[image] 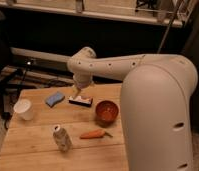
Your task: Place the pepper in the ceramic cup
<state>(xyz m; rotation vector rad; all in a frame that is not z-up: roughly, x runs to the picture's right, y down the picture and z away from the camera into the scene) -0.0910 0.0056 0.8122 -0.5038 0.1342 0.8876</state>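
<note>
The small orange-red tapered pepper [94, 134] lies flat on the wooden worktop [38, 132] towards its front edge, just in front of the round reddish-orange bowl [107, 112] and right of the upright silver can [62, 138]. The plain white ceramic cup [24, 109] stands near the left edge, well apart from the pepper. The gripper [79, 95] hangs near the back edge over a dark flat block [81, 101], beside a blue sponge [55, 98]. I cannot tell whether it is spread or closed.

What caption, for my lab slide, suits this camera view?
Gripper hangs above far side of wooden table; orange-red tapered pepper lies near front, small white ceramic cup at left.
</note>
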